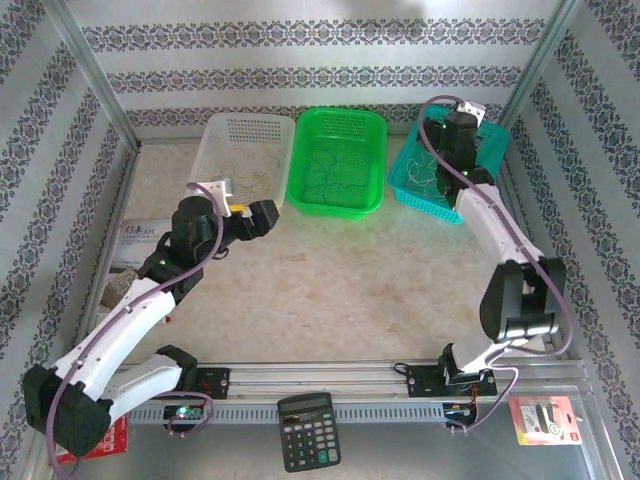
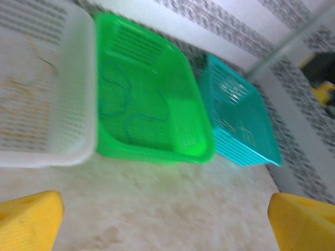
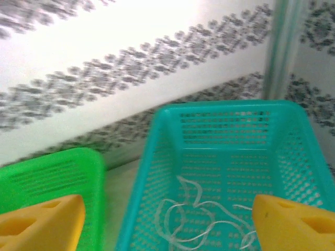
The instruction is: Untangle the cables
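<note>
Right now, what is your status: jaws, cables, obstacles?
Left gripper and right gripper: jaws open, empty. Tan cables in white basket, blue cables in green basket, white cables in teal basket. No obstacle seen.

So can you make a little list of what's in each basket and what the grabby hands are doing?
white basket: tan cables
green basket: bluish cables
teal basket: white cables
left gripper: open, over the table, near the baskets
right gripper: open, above the teal basket, holding nothing
</note>
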Tool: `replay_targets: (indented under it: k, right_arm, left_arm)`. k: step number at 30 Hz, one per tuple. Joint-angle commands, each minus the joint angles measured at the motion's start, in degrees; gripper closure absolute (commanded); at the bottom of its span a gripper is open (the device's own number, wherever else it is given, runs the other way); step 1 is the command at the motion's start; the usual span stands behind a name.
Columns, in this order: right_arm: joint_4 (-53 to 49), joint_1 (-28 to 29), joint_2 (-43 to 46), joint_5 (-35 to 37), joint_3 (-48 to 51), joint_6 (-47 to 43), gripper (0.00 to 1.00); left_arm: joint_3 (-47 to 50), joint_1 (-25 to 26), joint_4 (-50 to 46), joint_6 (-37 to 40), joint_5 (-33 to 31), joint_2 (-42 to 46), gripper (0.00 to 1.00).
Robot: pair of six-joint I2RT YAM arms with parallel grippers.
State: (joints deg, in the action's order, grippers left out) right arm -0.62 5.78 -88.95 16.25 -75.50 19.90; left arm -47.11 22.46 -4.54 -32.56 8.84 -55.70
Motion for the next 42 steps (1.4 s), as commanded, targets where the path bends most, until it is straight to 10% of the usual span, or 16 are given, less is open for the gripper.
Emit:
replay_targets:
  k: [1,7,24,42]
  right_arm:
    - [1.15,2.32,5.03,-5.42,5.61,1.49,0.14]
    - [3.37,6.8,14.5,-3.93,16.26,-1.53,0.1]
    - [14.52,3.54,26.84,-1.27,42.78,-15.11,0.02]
    - [61.89,-0.01,6.43,-11.37,61.2,-23.57,0.02]
  left_arm:
    - [2.06,-1.98,-2.1,6.86,-12.43,3.79,0.0]
    - [7.05,-5.85,5.71,19.27,-24.46,7.25,0.0]
    - [25.05,-14.72,39.17,31.98,-26.8,-12.27,0.0]
    - [28.58,-18.94,67.7,35.62,-13.88,-36.52,0.0]
